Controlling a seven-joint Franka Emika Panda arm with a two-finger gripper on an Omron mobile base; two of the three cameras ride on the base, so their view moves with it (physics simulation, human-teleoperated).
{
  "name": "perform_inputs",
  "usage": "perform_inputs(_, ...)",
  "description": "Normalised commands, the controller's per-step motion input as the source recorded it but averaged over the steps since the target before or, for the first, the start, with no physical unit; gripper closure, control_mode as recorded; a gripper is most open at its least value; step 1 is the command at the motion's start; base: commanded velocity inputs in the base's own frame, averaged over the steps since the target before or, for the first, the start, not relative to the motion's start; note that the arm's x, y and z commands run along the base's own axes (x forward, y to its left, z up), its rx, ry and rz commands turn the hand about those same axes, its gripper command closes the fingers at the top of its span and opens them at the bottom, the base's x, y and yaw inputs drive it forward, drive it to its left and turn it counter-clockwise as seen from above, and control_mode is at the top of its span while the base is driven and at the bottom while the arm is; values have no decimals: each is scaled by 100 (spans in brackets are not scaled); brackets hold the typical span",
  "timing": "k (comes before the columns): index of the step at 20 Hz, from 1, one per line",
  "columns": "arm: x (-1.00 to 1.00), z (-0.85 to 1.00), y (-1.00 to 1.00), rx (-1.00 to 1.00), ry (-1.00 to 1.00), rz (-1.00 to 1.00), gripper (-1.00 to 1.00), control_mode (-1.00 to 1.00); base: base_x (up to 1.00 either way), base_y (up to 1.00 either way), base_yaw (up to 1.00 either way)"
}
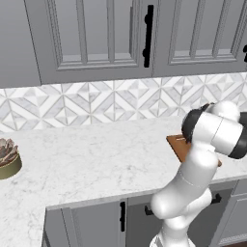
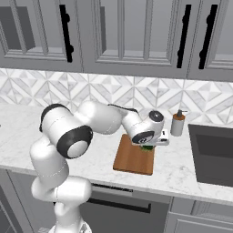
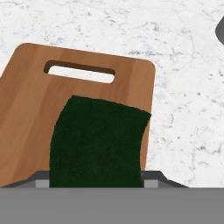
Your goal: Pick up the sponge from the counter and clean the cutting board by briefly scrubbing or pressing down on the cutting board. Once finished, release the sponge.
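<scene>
Sponge held over the cutting board

The sponge (image 3: 98, 142) was gripped by the end effector (image 2: 150, 144) above the cutting board (image 3: 30, 109) at lower centre, presumably for scrubbing.

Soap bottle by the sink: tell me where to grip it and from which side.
Grip the soap bottle around its cylindrical body, below the narrow pump top. It stands upright on the counter beside the sink, so a level approach from the front, jaws either side of the body, looks best; the pump likely offers too little hold.

The white marble counter (image 2: 182, 170) is carrying the cutting board (image 2: 132, 160), a soap dispenser (image 2: 177, 123) and a potted succulent (image 1: 7, 158).
</scene>
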Motion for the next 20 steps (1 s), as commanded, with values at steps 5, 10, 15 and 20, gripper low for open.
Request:
perform_inputs(5, 20, -1, 0, 1, 0, 2, 100, -100, 0, 0, 0)
perform_inputs(10, 26, -12, 7, 0, 1, 0, 100, -100, 0, 0, 0)
perform_inputs(15, 4, -25, 2, 0, 0, 0, 100, -100, 0, 0, 0)
perform_inputs(20, 2, -23, 0, 0, 0, 0, 100, -100, 0, 0, 0)
